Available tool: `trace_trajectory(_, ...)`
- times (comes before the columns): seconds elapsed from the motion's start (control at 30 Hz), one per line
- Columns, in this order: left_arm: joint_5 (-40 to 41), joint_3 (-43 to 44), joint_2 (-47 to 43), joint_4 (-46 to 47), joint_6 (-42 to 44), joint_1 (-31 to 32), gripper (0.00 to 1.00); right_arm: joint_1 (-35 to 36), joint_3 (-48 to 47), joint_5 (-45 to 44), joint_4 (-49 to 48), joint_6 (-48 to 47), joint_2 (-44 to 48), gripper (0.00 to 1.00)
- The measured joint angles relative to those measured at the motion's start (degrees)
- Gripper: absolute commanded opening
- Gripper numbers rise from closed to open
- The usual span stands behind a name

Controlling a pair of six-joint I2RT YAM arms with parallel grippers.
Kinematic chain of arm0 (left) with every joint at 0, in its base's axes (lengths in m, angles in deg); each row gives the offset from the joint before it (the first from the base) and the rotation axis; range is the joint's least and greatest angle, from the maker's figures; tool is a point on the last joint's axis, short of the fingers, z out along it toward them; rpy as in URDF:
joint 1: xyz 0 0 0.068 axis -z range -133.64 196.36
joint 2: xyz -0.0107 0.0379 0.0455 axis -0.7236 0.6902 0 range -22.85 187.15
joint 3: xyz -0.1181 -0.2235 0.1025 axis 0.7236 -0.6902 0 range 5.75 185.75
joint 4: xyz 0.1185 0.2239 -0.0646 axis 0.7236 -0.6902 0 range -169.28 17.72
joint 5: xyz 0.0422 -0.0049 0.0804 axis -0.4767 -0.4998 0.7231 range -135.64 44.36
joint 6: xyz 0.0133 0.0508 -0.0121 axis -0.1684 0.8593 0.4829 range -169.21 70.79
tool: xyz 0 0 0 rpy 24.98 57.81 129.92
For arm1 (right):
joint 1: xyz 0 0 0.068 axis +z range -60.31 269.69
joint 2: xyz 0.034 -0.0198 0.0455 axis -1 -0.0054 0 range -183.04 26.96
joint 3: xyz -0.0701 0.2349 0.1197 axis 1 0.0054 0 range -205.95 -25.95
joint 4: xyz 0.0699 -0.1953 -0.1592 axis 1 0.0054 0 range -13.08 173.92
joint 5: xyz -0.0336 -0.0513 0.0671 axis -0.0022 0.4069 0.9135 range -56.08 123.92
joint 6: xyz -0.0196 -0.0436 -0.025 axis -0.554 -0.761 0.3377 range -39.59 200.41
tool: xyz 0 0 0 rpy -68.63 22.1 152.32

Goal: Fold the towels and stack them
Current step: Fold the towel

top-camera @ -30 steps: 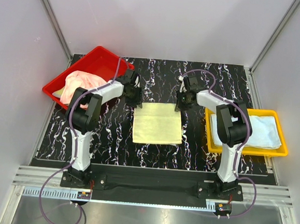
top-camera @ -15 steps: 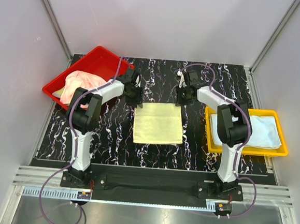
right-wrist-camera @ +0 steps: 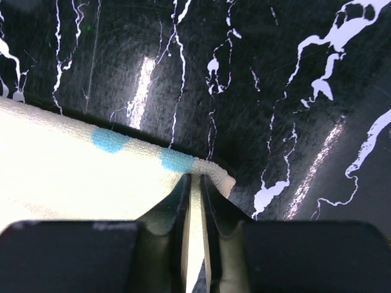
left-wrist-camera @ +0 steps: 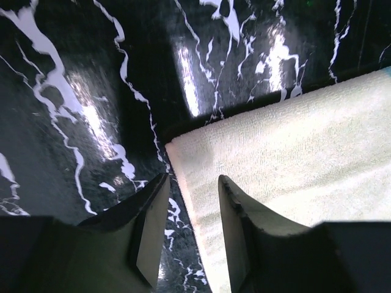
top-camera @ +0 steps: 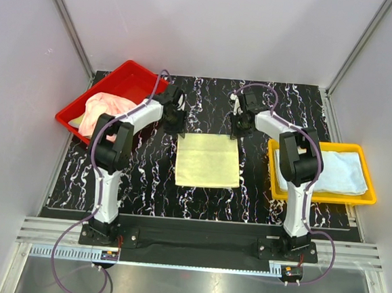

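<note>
Right pincer (right-wrist-camera: 194, 183) has shifted farther back, pinching the yellow towel (top-camera: 208, 160) corner.

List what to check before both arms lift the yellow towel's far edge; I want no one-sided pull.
1. Right gripper pinching the yellow towel's far-right corner: ok.
2. Left gripper shut on the far-left corner: not ok, jaws open astride it.
3. Towel flat, unwrinkled: ok.
4. Whether left jaws reach below the cloth: cannot tell.
5. Pale blue towel sits folded in yellow tray: ok.
</note>
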Motion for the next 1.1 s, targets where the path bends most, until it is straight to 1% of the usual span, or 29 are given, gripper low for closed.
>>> trace_trajectory(0.03, 0.26, 1.07, 0.2, -0.63, 0.83, 0.0, 0.43, 0.0, -0.15, 0.11, 0.35, -0.2, 0.0, 0.22)
trace_trajectory(0.07, 0.33, 2.1, 0.37, -1.22, 1.62, 0.0, 0.44, 0.0, -0.24, 0.42, 0.61, -0.55, 0.0, 0.25)
trace_trajectory(0.2, 0.5, 5.75, 0.59, -3.41, 6.54, 0.0, 0.44, -0.02, -1.7, 2.47, 3.26, -2.69, 0.02, 0.32)
trace_trajectory(0.27, 0.52, 6.99, 1.16, -4.2, 8.26, 0.0, 0.44, -0.11, -3.23, 3.78, 4.96, -4.13, 0.02, 0.33)
trace_trajectory(0.43, 0.26, 10.36, 5.03, -5.68, 13.35, 0.0, 0.43, -1.07, -7.3, 7.78, 7.37, -7.87, 0.02, 0.4)
trace_trajectory(0.6, -0.61, 11.41, 8.5, -7.69, 17.18, 0.0, 0.42, -3.76, -10.05, 10.97, 10.75, -11.08, -0.17, 0.4)
trace_trajectory(0.67, -0.85, 12.83, 9.29, -8.52, 18.14, 0.0, 0.4, -5.14, -11.5, 12.33, 11.76, -12.39, -0.9, 0.4)
trace_trajectory(0.77, -1.05, 14.69, 10.29, -8.96, 19.37, 0.0, 0.35, -6.71, -14.21, 14.14, 13.73, -14.6, -3.34, 0.39)
trace_trajectory(0.97, -1.55, 15.93, 11.37, -9.92, 20.9, 0.0, 0.33, -6.99, -17.53, 17.29, 17.64, -18.36, -8.92, 0.38)
trace_trajectory(1.0, -1.64, 16.0, 11.39, -9.97, 21.14, 0.0, 0.28, -6.99, -17.94, 17.73, 18.43, -18.93, -9.81, 0.37)
trace_trajectory(1.07, -2.05, 16.17, 11.56, -10.03, 21.68, 0.0, 0.25, -6.99, -18.73, 18.99, 19.85, -19.82, -11.04, 0.34)
trace_trajectory(1.1, -2.19, 16.26, 11.63, -10.08, 21.9, 0.0, 0.2, -6.99, -19.15, 19.06, 20.22, -20.28, -11.21, 0.32)
